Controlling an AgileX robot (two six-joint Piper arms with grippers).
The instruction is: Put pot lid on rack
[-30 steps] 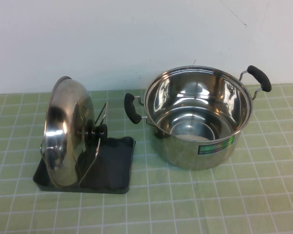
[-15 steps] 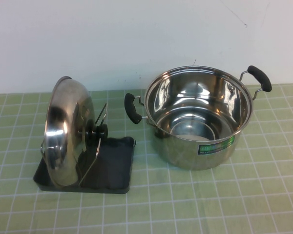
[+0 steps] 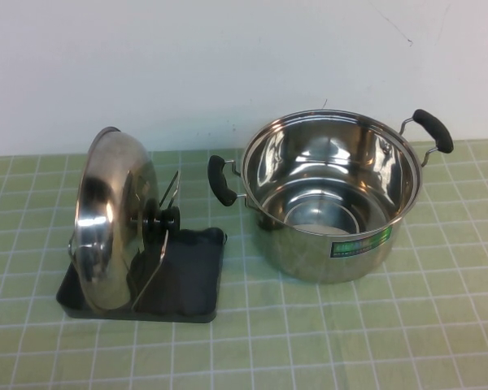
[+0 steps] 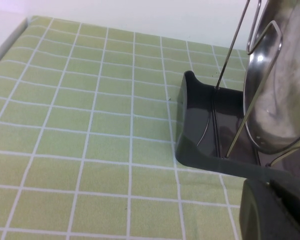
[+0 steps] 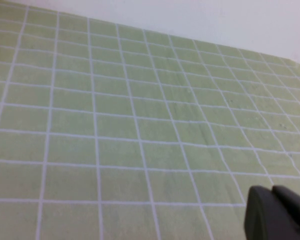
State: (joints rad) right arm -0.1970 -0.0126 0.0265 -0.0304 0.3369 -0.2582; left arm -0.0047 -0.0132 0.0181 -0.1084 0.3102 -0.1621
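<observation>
The shiny steel pot lid stands on edge in the dark grey rack, leaning between the wire uprights, its black knob facing the pot. Neither arm shows in the high view. In the left wrist view the left gripper is shut and empty, high over the cloth just beside the rack and the lid. In the right wrist view the right gripper is shut and empty, over bare green cloth.
The deep steel pot with two black handles and a green label stands open to the right of the rack. A green checked cloth covers the table. A white wall runs along the back.
</observation>
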